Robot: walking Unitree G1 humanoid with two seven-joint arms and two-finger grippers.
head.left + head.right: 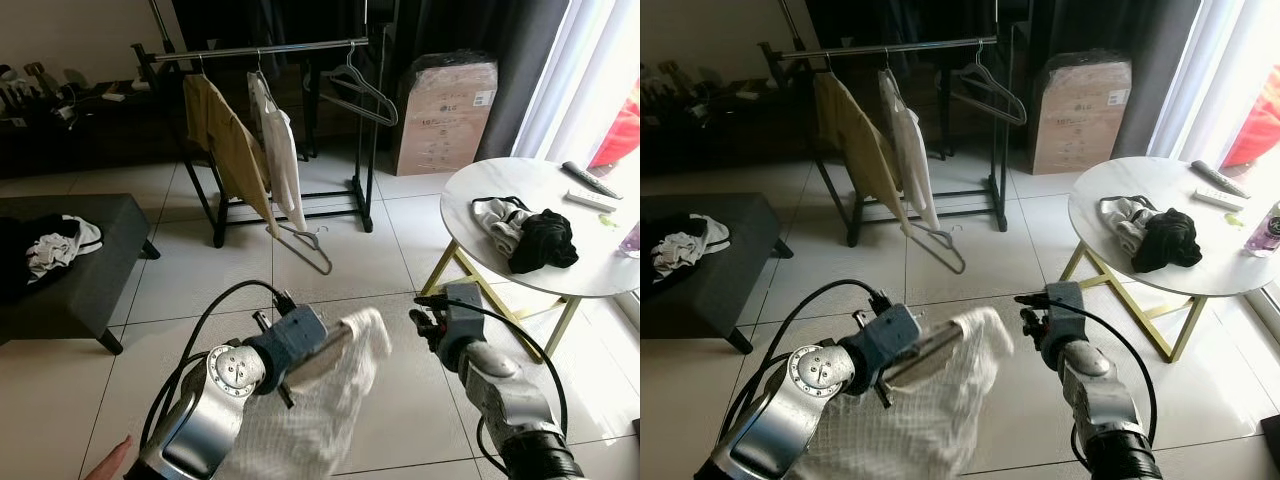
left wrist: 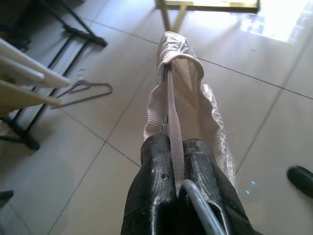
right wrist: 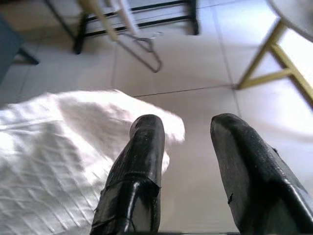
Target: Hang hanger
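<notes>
1. Left end effector (image 1: pixel 330 352) is clamped on a pale hanger (image 2: pixel 172 117) with a white quilted garment (image 1: pixel 320 410) draped over it, held low in front of the robot over the tiled floor (image 1: pixel 200 270). The clothes rack (image 1: pixel 260 48) stands well apart, across the room.
2. Right end effector (image 3: pixel 188 147) has its fingers apart, holding nothing, just beside the garment's bunched top end.
3. Orientation: in the left wrist view the hanger's arm runs straight out from the clamped fingers, edge-on. In the head views its long axis rises up and toward the robot's right, far end capped by fabric. The hook is hidden, so I cannot tell which way it faces.
4. Risk, as I judge it: the grip is on a thin edge at the hanger's middle, so the garment's hanging weight could twist the hanger in the fingers or slide the cloth off.
5. Risk: with the hook unseen, it may reach the rail facing wrong and miss.
6. Risk: a wire hanger (image 1: pixel 305 245) lies on the floor at the rack's foot, in the approach path. A round white surface (image 1: pixel 500 185) stands to the right.
</notes>
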